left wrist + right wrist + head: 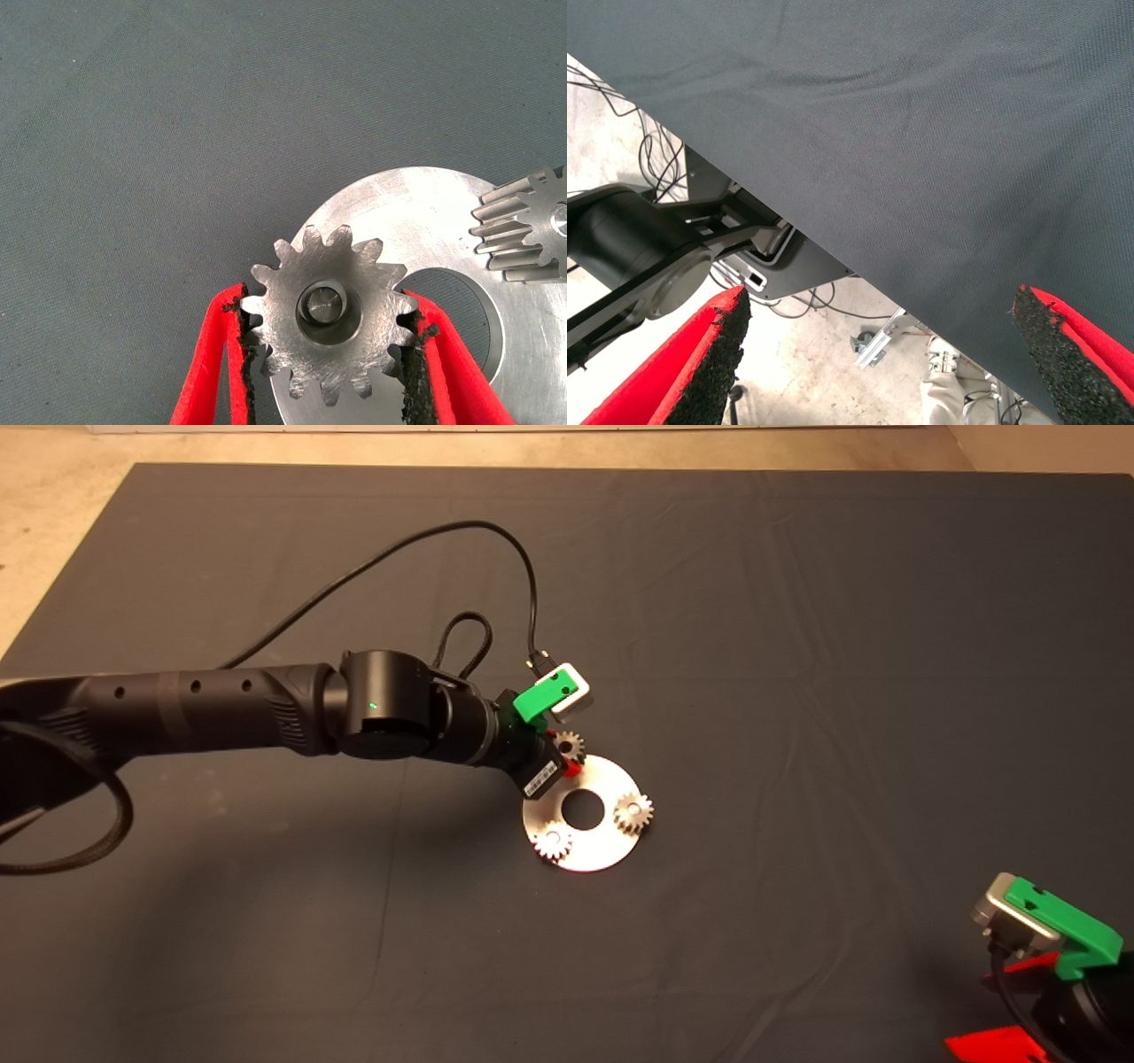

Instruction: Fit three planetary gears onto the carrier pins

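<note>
My left gripper (330, 354) pinches the third gear (330, 312) above its pin (322, 304).

My right gripper (1010, 1001) waits wide open and holding nothing at the near right edge of the mat (797, 646), far from the disc (602, 850). On the disc, two gears (633, 813) already sit on pins on its near and right sides. The held gear is above the disc's far-left rim, fingers (443, 354) tight on both sides. Bare mat lies all around the disc.
</note>
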{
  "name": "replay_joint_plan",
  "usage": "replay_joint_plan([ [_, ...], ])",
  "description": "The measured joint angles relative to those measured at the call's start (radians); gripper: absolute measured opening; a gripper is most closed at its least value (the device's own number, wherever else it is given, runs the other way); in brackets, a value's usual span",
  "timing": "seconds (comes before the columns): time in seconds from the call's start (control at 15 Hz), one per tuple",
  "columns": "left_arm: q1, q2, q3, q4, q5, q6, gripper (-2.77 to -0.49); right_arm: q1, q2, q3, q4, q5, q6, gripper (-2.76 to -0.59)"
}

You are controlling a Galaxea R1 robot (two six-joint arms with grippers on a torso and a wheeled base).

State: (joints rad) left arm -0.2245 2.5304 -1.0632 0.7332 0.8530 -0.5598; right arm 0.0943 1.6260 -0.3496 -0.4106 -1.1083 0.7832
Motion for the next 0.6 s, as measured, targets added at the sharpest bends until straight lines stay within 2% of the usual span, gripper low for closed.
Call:
replay_joint_plan([
  [0.33,0.0,0.007,0.0,0.0,0.006,0.012,-2.56,0.0,0.0,0.0,0.0,0.002,0.0,-1.16],
  [0.47,-0.001,0.016,0.0,0.005,0.021,0.018,-2.56,0.0,0.0,0.0,0.0,0.002,0.0,-1.16],
  [0.6,0.0,0.022,0.0,0.005,0.05,0.019,-2.56,0.0,0.0,0.0,0.0,0.009,0.0,-1.16],
])
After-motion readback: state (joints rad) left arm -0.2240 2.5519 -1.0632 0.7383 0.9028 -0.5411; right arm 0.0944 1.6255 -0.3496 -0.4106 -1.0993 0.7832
